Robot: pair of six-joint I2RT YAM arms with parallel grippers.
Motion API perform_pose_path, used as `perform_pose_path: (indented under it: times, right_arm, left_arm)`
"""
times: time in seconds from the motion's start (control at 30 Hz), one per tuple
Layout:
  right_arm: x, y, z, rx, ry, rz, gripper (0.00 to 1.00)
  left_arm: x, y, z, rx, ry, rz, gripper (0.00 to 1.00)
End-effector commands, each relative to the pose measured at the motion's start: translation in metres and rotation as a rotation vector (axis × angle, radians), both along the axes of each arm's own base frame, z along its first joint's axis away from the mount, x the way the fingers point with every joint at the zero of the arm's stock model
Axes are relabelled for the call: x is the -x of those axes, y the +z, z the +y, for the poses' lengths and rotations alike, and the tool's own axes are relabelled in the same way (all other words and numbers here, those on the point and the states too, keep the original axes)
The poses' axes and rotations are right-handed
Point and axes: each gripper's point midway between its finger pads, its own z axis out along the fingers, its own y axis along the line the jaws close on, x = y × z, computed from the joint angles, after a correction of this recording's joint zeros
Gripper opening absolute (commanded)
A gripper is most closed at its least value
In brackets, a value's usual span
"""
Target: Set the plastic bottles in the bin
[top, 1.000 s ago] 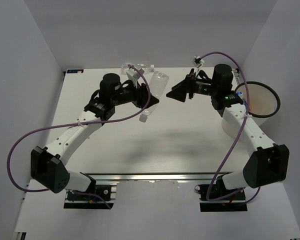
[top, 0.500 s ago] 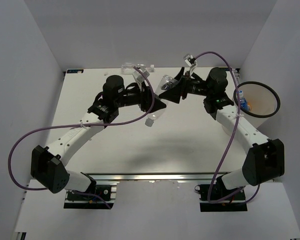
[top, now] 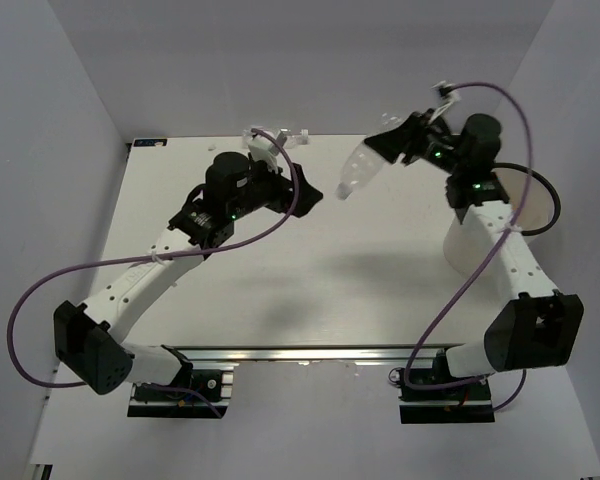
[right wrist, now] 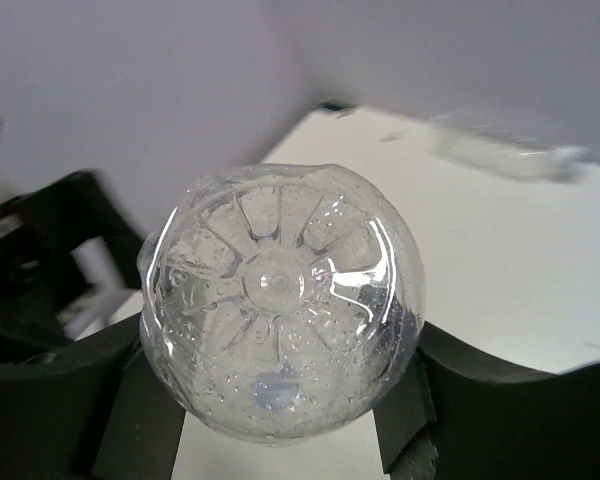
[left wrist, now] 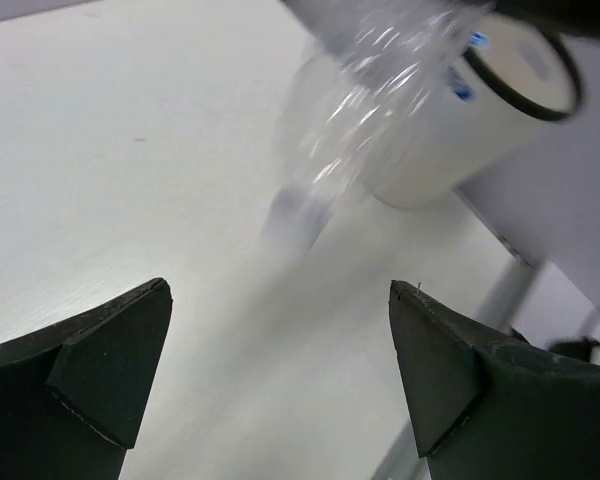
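A clear unlabelled plastic bottle [top: 358, 172] hangs tilted in the air over the back of the table, cap end down and to the left. My right gripper [top: 392, 147] is shut on its base end. In the right wrist view the bottle's ribbed base [right wrist: 280, 300] fills the space between the two black fingers [right wrist: 420, 395]. My left gripper [top: 308, 192] stands open and holds nothing, a little to the left of the bottle's cap. Its wrist view shows the blurred bottle [left wrist: 365, 120] ahead. The white bin [top: 467, 250] with a black rim stands at the right edge, blue-labelled items inside [left wrist: 464, 86].
Another clear bottle [top: 265, 140] lies at the table's back edge, partly behind the left arm's cable, and shows blurred in the right wrist view [right wrist: 510, 150]. White walls close in the table on the left, back and right. The right arm crosses in front of the bin.
The clear bottle passed from my left gripper to my right. The left jaws opened and stayed about where they were; the right jaws closed on the bottle and carried it up and right.
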Motion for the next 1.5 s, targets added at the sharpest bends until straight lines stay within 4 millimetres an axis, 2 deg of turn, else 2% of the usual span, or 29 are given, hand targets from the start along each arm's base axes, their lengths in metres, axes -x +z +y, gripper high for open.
perform_pose_path:
  times: [0.0, 0.03, 0.07, 0.1, 0.13, 0.17, 0.23, 0.27, 0.3, 0.33, 0.43, 0.47, 0.53, 0.67, 0.7, 0.73, 0.8, 0.93, 1.0, 1.03, 1.07, 1.13, 1.2, 1.23, 1.27, 1.3, 1.37, 1.4, 1.47]
  right_arm:
    - [-0.032, 0.045, -0.087, 0.073, -0.332, -0.104, 0.20]
    - [-0.035, 0.061, -0.108, 0.107, -0.418, -0.156, 0.20]
    - [-0.036, 0.056, -0.120, 0.140, -0.463, -0.121, 0.20]
    - [-0.040, 0.061, -0.153, 0.168, -0.564, -0.132, 0.20]
    - [-0.043, 0.068, -0.176, 0.197, -0.674, -0.145, 0.20]
    - [-0.039, 0.076, -0.197, 0.254, -0.755, -0.155, 0.21]
    - [-0.037, 0.086, -0.250, 0.332, -0.981, -0.141, 0.21]
    - [-0.031, 0.100, -0.269, 0.380, -1.064, -0.170, 0.22]
    - [-0.026, 0.096, -0.289, 0.430, -1.137, -0.146, 0.22]
    - [-0.017, 0.097, -0.320, 0.481, -1.300, -0.120, 0.23]
    - [0.009, 0.096, -0.371, 0.659, -1.532, -0.080, 0.25]
    - [0.015, 0.095, -0.381, 0.701, -1.574, -0.073, 0.26]
    - [0.022, 0.090, -0.396, 0.805, -1.613, -0.057, 0.26]
    - [0.023, 0.062, -0.407, 0.879, -1.637, -0.043, 0.30]
    - [0.024, 0.057, -0.405, 0.869, -1.630, -0.059, 0.30]
    - [0.016, 0.035, -0.403, 0.866, -1.591, -0.052, 0.30]
    - [0.011, 0.018, -0.402, 0.861, -1.571, -0.037, 0.30]
    - [0.005, -0.015, -0.401, 0.871, -1.538, 0.049, 0.40]
    - [0.007, -0.024, -0.402, 0.878, -1.538, 0.074, 0.59]
    - [0.008, -0.026, -0.403, 0.882, -1.542, 0.081, 0.81]
    - [0.008, -0.030, -0.403, 0.889, -1.536, 0.086, 0.89]
    - [0.006, -0.025, -0.398, 0.892, -1.502, 0.060, 0.89]
    - [0.004, -0.002, -0.393, 0.859, -1.494, 0.002, 0.89]
    - [0.002, 0.009, -0.384, 0.833, -1.452, -0.040, 0.89]
    - [0.001, 0.021, -0.379, 0.808, -1.438, -0.072, 0.89]
    - [0.000, 0.044, -0.369, 0.761, -1.409, -0.129, 0.89]
    - [0.000, 0.065, -0.358, 0.717, -1.371, -0.180, 0.89]
    - [0.004, 0.084, -0.351, 0.684, -1.359, -0.223, 0.89]
    - [0.001, 0.095, -0.326, 0.637, -1.236, -0.278, 0.89]
  left_arm:
    - [-0.021, 0.035, 0.056, -0.038, 0.337, -0.058, 0.98]
    - [-0.022, 0.038, 0.064, -0.049, 0.372, -0.070, 0.98]
    - [-0.027, 0.037, 0.074, -0.061, 0.429, -0.073, 0.98]
    - [-0.029, 0.037, 0.079, -0.069, 0.462, -0.073, 0.98]
    - [-0.033, 0.033, 0.083, -0.081, 0.491, -0.064, 0.98]
    - [-0.039, 0.033, 0.095, -0.093, 0.561, -0.063, 0.98]
    - [-0.046, 0.022, 0.101, -0.122, 0.599, -0.033, 0.98]
    - [-0.051, 0.017, 0.106, -0.129, 0.619, -0.022, 0.98]
    - [-0.052, 0.013, 0.104, -0.131, 0.603, -0.010, 0.98]
    - [-0.055, 0.009, 0.103, -0.131, 0.602, 0.004, 0.98]
    - [-0.067, -0.010, 0.100, -0.155, 0.605, 0.048, 0.98]
    - [-0.071, -0.021, 0.099, -0.175, 0.607, 0.067, 0.98]
    - [-0.075, -0.027, 0.101, -0.183, 0.619, 0.076, 0.98]
    - [-0.088, -0.040, 0.101, -0.163, 0.592, 0.104, 0.98]
    - [-0.093, -0.051, 0.099, -0.173, 0.581, 0.127, 0.98]
    - [-0.095, -0.054, 0.095, -0.169, 0.565, 0.143, 0.98]
    - [-0.101, -0.061, 0.094, -0.186, 0.568, 0.161, 0.98]
    - [-0.111, -0.074, 0.095, -0.191, 0.579, 0.179, 0.98]
    - [-0.119, -0.077, 0.100, -0.187, 0.600, 0.200, 0.98]
    - [-0.123, -0.084, 0.101, -0.186, 0.614, 0.226, 0.98]
    - [-0.126, -0.089, 0.106, -0.193, 0.626, 0.241, 0.98]
    - [-0.134, -0.091, 0.110, -0.197, 0.644, 0.243, 0.98]
    - [-0.141, -0.101, 0.113, -0.210, 0.657, 0.265, 0.98]
    - [-0.145, -0.096, 0.112, -0.195, 0.662, 0.264, 0.98]
    - [-0.150, -0.104, 0.116, -0.201, 0.675, 0.284, 0.98]
    - [-0.154, -0.101, 0.115, -0.181, 0.679, 0.293, 0.98]
    - [-0.162, -0.104, 0.120, -0.160, 0.700, 0.310, 0.98]
    - [-0.166, -0.111, 0.121, -0.148, 0.715, 0.335, 0.98]
    - [-0.178, -0.109, 0.128, -0.122, 0.750, 0.347, 0.98]
